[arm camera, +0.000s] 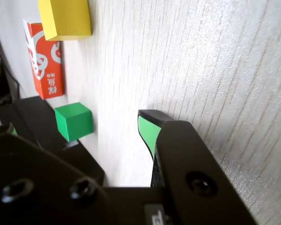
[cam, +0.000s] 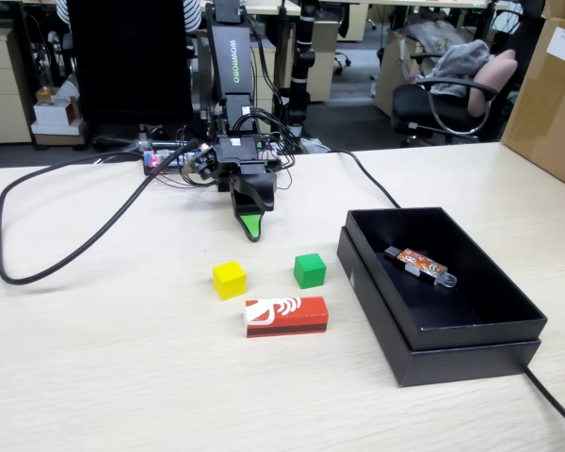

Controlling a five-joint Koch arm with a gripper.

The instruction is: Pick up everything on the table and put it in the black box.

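Fixed view: your tool [cam: 251, 226] hangs empty; I cannot tell whether it is open. Centre it over the green cube [cam: 310, 270], then descend squarely.

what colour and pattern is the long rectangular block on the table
The long rectangular block is red-orange with a white swirl mark at one end, clearest in the fixed view.

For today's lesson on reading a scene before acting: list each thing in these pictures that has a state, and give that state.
Claw: above the table, holding nothing; open or shut cannot be told.
Yellow cube: on the table, outside the box.
Green cube: on the table, outside the box.
Red-orange block: lying flat on the table.
Black box: open, no lid.
Multicoloured stick: lying inside the box.
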